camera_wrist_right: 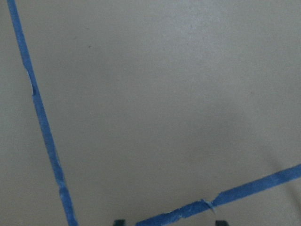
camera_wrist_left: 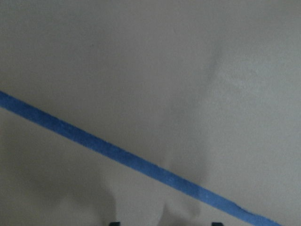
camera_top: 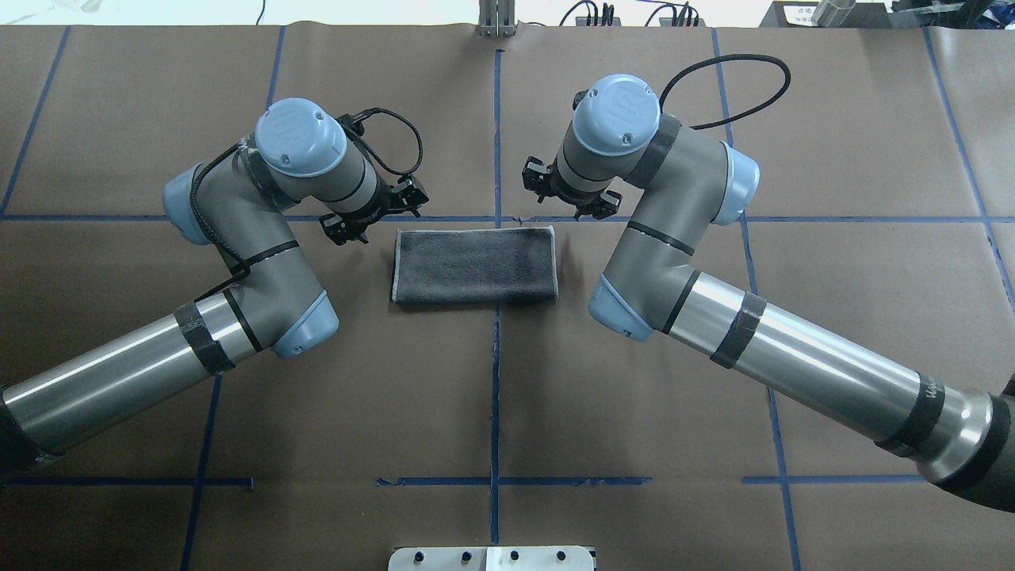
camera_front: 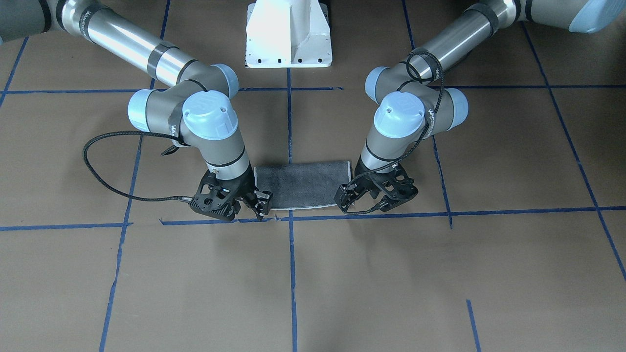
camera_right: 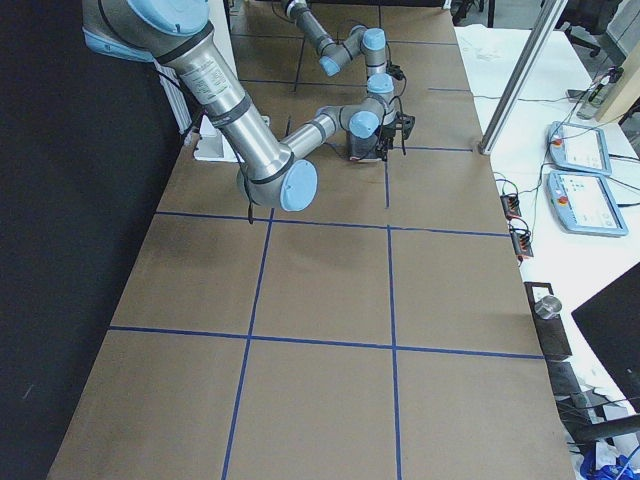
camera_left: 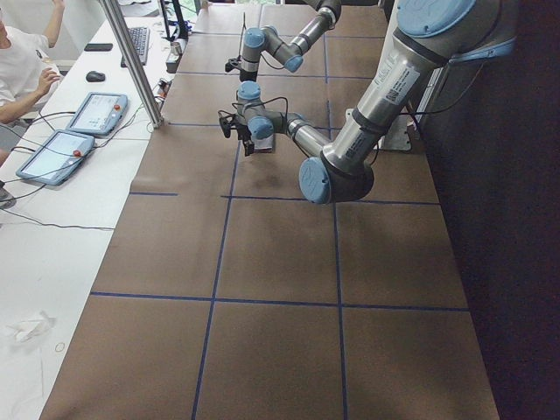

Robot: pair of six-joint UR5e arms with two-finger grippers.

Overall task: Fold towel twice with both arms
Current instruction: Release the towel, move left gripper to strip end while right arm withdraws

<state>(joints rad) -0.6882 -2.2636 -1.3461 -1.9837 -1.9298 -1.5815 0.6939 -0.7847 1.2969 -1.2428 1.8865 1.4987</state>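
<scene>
The towel lies flat at the table's middle, folded into a rectangle with the grey face up and pale edging; no pink shows. It also shows in the front-facing view. My left gripper hangs low just off the towel's far left corner, also seen from overhead. My right gripper hangs low just off the far right corner, also seen from overhead. Both wrist views show only brown paper and blue tape, with the fingertips apart at the bottom edge. Both grippers are open and hold nothing.
The white pedestal base stands at the robot's side of the table. Blue tape lines cross the brown paper. An operators' desk with tablets and a metal pole stand beyond the far table edge.
</scene>
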